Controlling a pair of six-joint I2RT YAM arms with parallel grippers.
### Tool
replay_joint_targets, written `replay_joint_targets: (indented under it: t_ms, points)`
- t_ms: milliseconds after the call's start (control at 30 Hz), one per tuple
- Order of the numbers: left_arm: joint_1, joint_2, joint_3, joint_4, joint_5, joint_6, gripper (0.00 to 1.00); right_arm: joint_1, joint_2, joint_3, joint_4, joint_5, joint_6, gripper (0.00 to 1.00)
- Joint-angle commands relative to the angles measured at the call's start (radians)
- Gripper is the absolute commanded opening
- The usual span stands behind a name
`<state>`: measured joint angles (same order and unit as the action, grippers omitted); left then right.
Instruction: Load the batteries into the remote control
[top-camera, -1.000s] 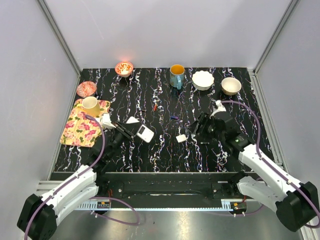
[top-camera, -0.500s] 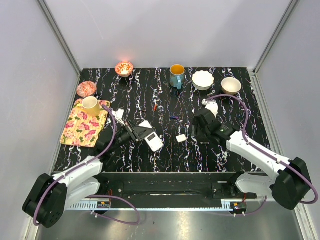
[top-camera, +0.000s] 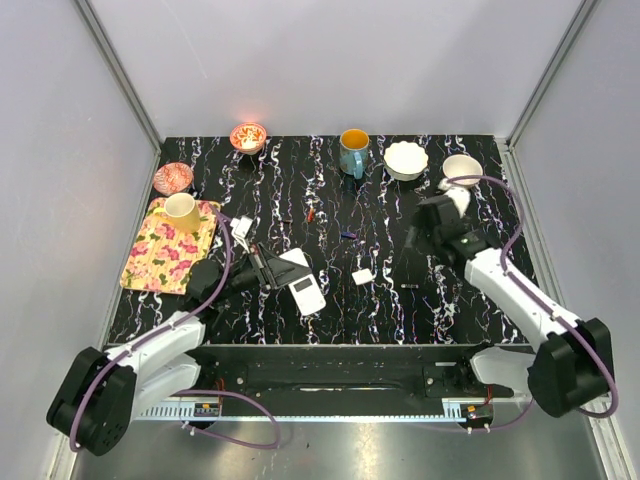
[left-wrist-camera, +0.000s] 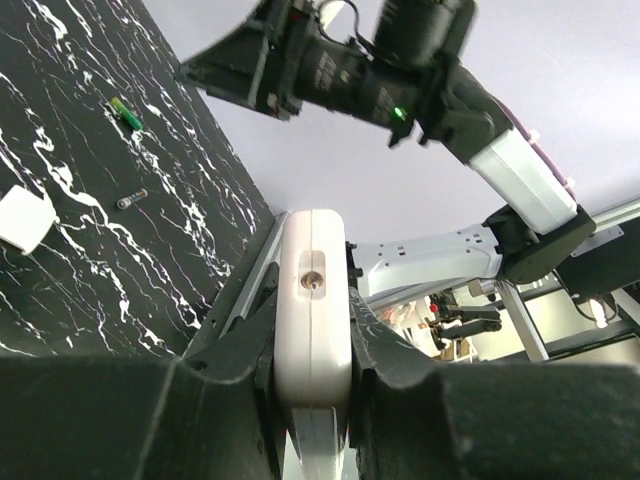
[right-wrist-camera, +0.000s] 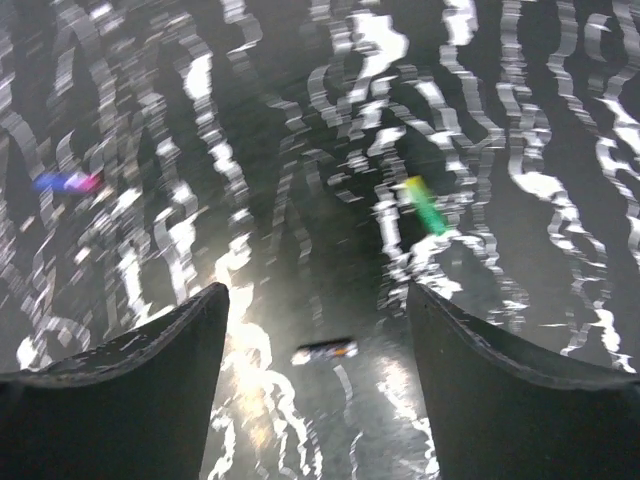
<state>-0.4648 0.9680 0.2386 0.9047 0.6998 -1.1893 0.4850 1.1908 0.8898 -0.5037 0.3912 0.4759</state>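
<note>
The left end effector (top-camera: 277, 270) is shut tight on the remote (top-camera: 304, 284), toward the near edge of the table (top-camera: 470, 310). The right end effector (right-wrist-camera: 317, 295) is open wide and holds nothing. It is above small batteries (right-wrist-camera: 427, 212) lying toward the table's right edge.

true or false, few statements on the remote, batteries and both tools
1. The left tool is shut on the flat white remote control. True.
2. The right tool grips a battery. False: it is open and empty; a slim green-tipped battery lies on the black marbled table.
3. The yellow cup stands on the floral tray. True.
4. The small white square cover sits on the remote. False: it lies on the table, apart from it.
</note>
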Motion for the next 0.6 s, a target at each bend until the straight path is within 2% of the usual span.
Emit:
replay_joint_targets:
  t_ms: [0,167,400,567]
  points:
    - [0.006,-0.049,-0.030,0.086,0.032,-0.032,0.00,-0.184,0.055,-0.009,0.019,-0.032,0.006,0.74]
    - [0.006,-0.094,-0.044,0.008,-0.019,0.026,0.00,-0.212,0.185,0.012,0.051,0.034,-0.017,0.61]
    - [0.006,-0.117,-0.122,0.123,-0.062,-0.018,0.00,-0.220,0.372,0.069,0.096,0.083,-0.057,0.58]
    - [0.006,-0.120,-0.143,0.175,-0.063,-0.041,0.00,-0.249,0.426,0.084,0.102,0.071,-0.065,0.56]
